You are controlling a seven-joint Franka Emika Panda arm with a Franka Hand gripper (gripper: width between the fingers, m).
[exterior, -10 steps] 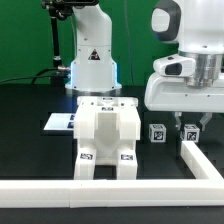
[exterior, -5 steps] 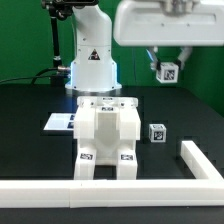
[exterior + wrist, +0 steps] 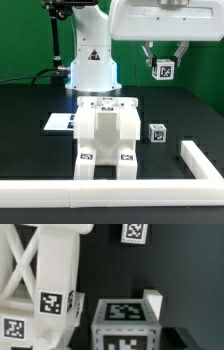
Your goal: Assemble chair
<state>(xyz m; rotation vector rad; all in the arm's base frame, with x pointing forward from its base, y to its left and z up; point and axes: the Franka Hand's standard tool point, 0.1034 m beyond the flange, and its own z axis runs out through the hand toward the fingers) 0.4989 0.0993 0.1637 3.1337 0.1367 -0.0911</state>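
Observation:
The partly built white chair (image 3: 105, 135) stands on the black table near the front rail, with tags on its front feet. It also shows in the wrist view (image 3: 40, 280). My gripper (image 3: 163, 62) hangs high at the exterior view's upper right, shut on a small cube with a tag. In the wrist view that cube (image 3: 125, 322) sits between my dark fingers. A second small cube stands on the table to the right of the chair, and shows in the wrist view (image 3: 134, 232).
The long white L-shaped border rail (image 3: 150, 188) runs along the front and up the right side. The marker board (image 3: 60, 122) lies behind the chair's left. The robot base (image 3: 92, 60) stands at the back.
One second ago the gripper was low near the table's right side; it has risen with the cube in it and then shifted slightly left and up.

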